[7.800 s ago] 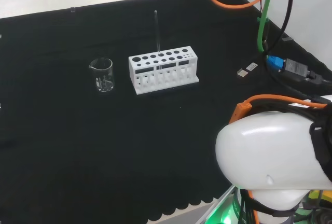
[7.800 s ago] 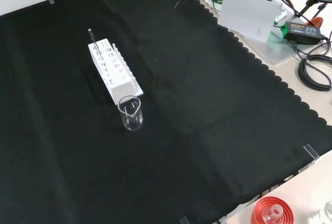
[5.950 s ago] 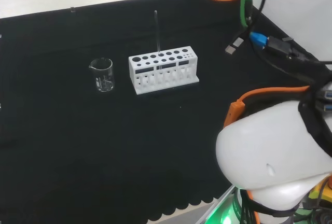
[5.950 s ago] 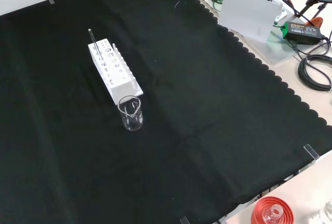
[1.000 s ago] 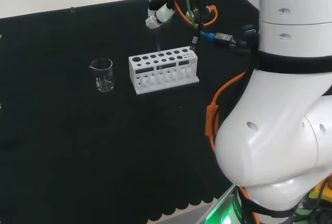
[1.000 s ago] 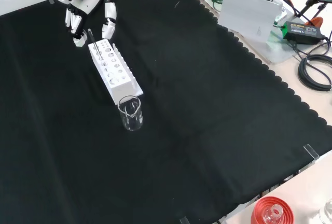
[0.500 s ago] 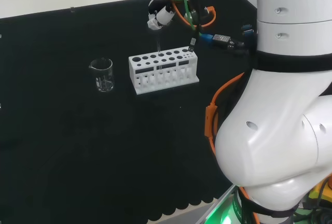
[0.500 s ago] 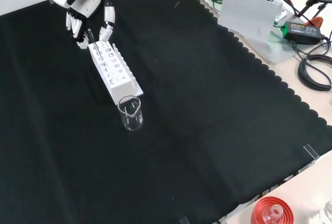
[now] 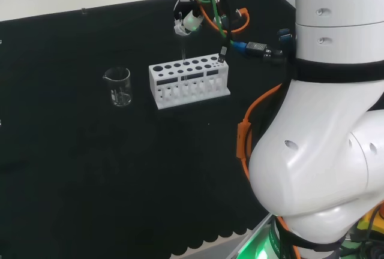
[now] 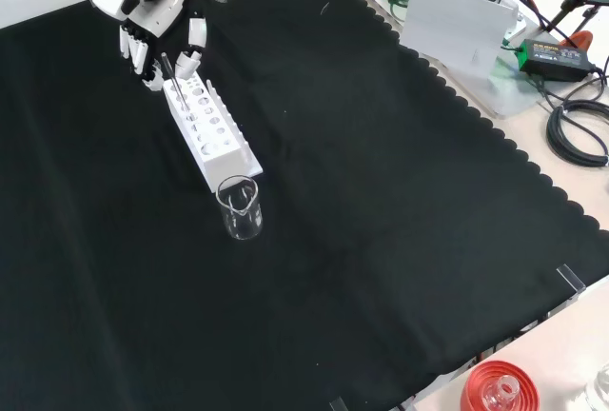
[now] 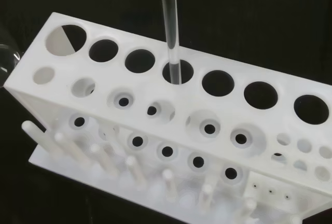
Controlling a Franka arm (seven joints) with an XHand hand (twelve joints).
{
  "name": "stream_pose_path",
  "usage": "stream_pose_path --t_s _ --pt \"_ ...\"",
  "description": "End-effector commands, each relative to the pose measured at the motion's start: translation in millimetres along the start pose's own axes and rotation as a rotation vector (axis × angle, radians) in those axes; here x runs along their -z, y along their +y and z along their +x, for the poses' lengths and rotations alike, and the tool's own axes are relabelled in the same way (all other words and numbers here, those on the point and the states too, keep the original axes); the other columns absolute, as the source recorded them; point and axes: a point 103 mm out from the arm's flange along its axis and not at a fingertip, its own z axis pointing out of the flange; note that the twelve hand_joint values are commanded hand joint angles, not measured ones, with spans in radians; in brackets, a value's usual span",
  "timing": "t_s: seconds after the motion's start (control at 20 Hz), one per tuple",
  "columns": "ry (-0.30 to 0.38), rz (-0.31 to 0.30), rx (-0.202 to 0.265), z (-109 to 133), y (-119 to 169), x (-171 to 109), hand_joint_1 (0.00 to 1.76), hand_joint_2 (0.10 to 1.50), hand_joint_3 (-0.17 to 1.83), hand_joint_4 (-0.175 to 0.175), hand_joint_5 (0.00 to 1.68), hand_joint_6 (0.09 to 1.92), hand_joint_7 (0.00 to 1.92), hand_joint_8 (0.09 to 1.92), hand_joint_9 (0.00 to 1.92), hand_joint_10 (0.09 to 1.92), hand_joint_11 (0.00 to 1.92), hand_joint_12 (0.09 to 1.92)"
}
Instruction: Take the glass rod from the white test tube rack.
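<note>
The white test tube rack (image 9: 189,82) stands on the black cloth, with the thin glass rod (image 9: 182,49) upright in one of its holes. In the wrist view the glass rod (image 11: 170,22) sits in a large hole in the back row of the rack (image 11: 129,105). In the front view the hand (image 10: 152,11) hangs over the rack's far end (image 10: 209,130). Its fingers (image 10: 138,49) are on one side of the rod's top (image 10: 167,67) and its thumb (image 10: 193,49) on the other, with small gaps. The hand (image 9: 191,19) is closing.
A clear glass beaker (image 9: 119,86) stands left of the rack in the head view, and the beaker (image 10: 240,208) is nearer than the rack in the front view. A red ribbed stand with a flask (image 10: 495,390) sits off the cloth's straight edge. Cables (image 10: 576,130) lie at the right.
The hand came in from the arm's side and lowered over the rack's end. In the last half second its fingers and thumb drew closer around the rod's top. The rod has not moved.
</note>
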Motion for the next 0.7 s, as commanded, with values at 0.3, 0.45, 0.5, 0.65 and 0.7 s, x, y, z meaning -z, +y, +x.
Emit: stream_pose_path --t_s 0.3,0.45,0.5,0.65,0.7 --pt "-0.106 -0.010 0.023 10 -1 0 1.20 0.93 0.42 -0.124 0.88 1.20 1.18 0.85 1.37 0.44 1.34 0.89" --pt "-0.128 0.002 0.040 16 -3 4 1.22 0.71 0.82 -0.152 0.93 1.26 1.26 0.94 1.47 0.46 1.46 0.79" --pt "-0.134 0.005 0.044 17 -4 6 1.19 0.72 0.84 -0.163 0.95 1.28 1.33 0.88 1.50 0.47 1.48 0.78" --pt "-0.141 -0.006 0.059 22 -8 16 1.16 0.70 0.88 -0.175 0.99 1.26 1.45 0.77 1.57 0.49 1.56 0.77" --pt "-0.144 -0.006 0.060 24 -9 19 1.16 0.69 0.89 -0.175 1.00 1.24 1.48 0.76 1.59 0.50 1.57 0.77"
